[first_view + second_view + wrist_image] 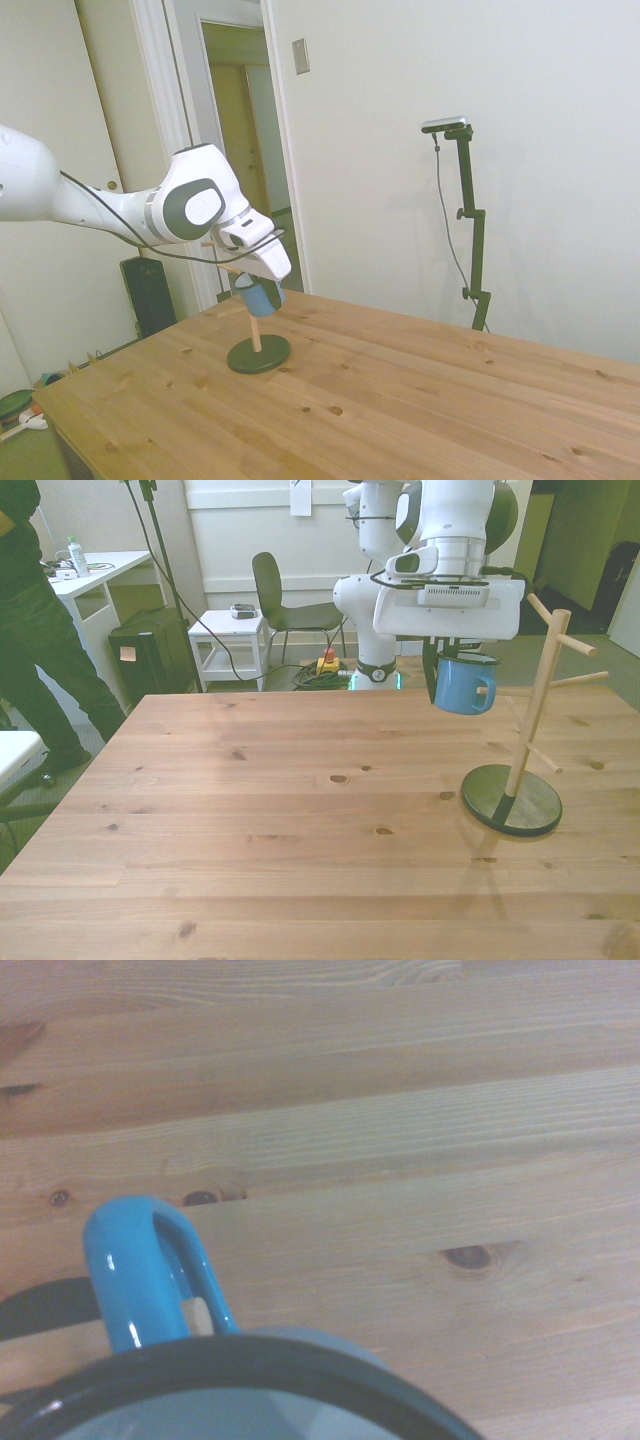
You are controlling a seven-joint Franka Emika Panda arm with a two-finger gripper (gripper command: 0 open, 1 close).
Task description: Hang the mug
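1. The mug (463,685) hangs in the air under the gripper (447,652), above the wooden table (250,830) and clear of its surface.
2. The gripper is clamped on the mug at its dark rim; the mug sits upright with its opening toward the gripper.
3. In the front view the mug's handle points to the front view's right, toward the wooden mug stand (530,730), and a peg of the stand reaches the handle. Whether the peg passes through the handle I cannot tell for sure from that view.
4. In the wrist view the blue handle (150,1280) shows close up with a pale piece of wood inside its loop, and the dark rim curves below it.
5. The stand has a round dark base (512,800) resting on the table.
6. In the side view the mug (258,296) is beside the stand's post (254,325), above the base.
7. A person (40,630) in dark clothes stands at the front view's left, off the table.
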